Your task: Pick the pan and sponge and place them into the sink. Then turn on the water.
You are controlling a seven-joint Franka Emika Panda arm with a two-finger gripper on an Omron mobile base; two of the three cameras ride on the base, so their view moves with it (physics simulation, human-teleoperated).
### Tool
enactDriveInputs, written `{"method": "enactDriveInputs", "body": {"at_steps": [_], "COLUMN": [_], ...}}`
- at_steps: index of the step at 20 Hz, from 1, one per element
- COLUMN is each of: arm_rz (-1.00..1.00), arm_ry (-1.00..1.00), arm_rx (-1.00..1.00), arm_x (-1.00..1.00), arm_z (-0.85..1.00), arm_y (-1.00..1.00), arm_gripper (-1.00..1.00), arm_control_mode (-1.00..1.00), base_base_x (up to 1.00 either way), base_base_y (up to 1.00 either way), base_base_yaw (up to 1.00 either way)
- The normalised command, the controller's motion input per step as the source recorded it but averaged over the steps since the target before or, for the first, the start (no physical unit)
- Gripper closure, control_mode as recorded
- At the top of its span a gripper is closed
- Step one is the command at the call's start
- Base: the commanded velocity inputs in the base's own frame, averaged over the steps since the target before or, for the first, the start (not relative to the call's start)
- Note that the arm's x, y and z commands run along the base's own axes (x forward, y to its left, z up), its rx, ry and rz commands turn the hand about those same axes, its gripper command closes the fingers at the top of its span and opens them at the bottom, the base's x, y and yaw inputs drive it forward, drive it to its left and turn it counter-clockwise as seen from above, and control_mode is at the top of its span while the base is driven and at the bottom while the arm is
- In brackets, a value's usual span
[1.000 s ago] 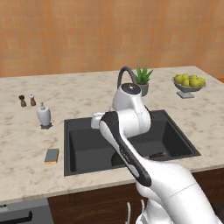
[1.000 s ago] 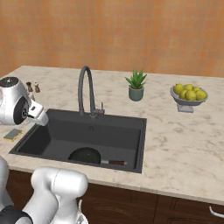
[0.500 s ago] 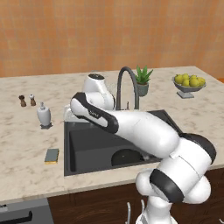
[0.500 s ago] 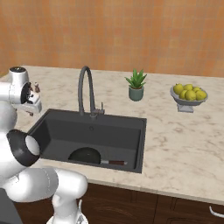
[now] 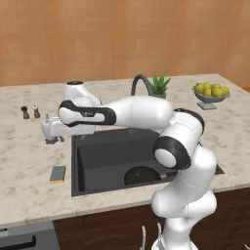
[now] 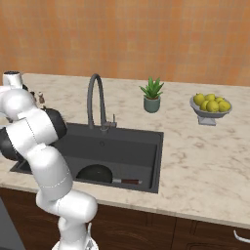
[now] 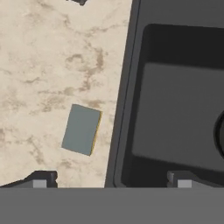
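Note:
The black pan (image 5: 141, 176) lies inside the dark grey sink (image 5: 105, 151), at its near side; in the right base view the pan (image 6: 95, 173) shows with its brown handle pointing right in the sink (image 6: 132, 146). The grey-blue sponge (image 5: 57, 174) rests flat on the marble just left of the basin. My gripper (image 5: 56, 140) hangs open over the counter's edge by the sink's left rim, above and beyond the sponge. In the hand view the sponge (image 7: 82, 129) lies ahead and left of my gripper (image 7: 111, 181), whose fingertips (image 7: 41, 179) stand wide apart, straddling the sink's rim (image 7: 124, 87). No water runs from the faucet (image 6: 95, 97).
Two small shakers (image 5: 30, 112) stand at the back left of the counter. A potted plant (image 5: 158, 84) sits behind the faucet (image 5: 139, 84), and a bowl of yellow fruit (image 5: 211, 93) stands at the far right. My arm spans the sink from the right.
The arm has swung left from over the sink to the counter beside its left rim. The jaws have stayed open. Pan and sponge have not moved.

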Motion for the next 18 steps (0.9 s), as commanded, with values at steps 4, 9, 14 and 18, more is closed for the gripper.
{"method": "enactDriveInputs", "body": {"at_steps": [4, 9, 14, 18], "arm_rz": [0.0, 0.0, 0.0, 0.0], "arm_ry": [0.01, 0.0, 0.0, 0.0], "arm_rx": [-0.01, 0.0, 0.0, 0.0], "arm_x": [0.0, 0.0, 0.0, -0.01], "arm_z": [-0.05, -0.33, -0.41, -0.32], "arm_y": [0.0, 0.0, 0.01, 0.06], "arm_gripper": [-1.0, -1.0, -1.0, -1.0], "arm_control_mode": [-1.0, -1.0, -1.0, -1.0], "base_base_x": [0.0, 0.0, 0.0, 0.0], "base_base_y": [0.0, 0.0, 0.0, 0.0], "base_base_yaw": [0.0, 0.0, 0.0, 0.0]}}
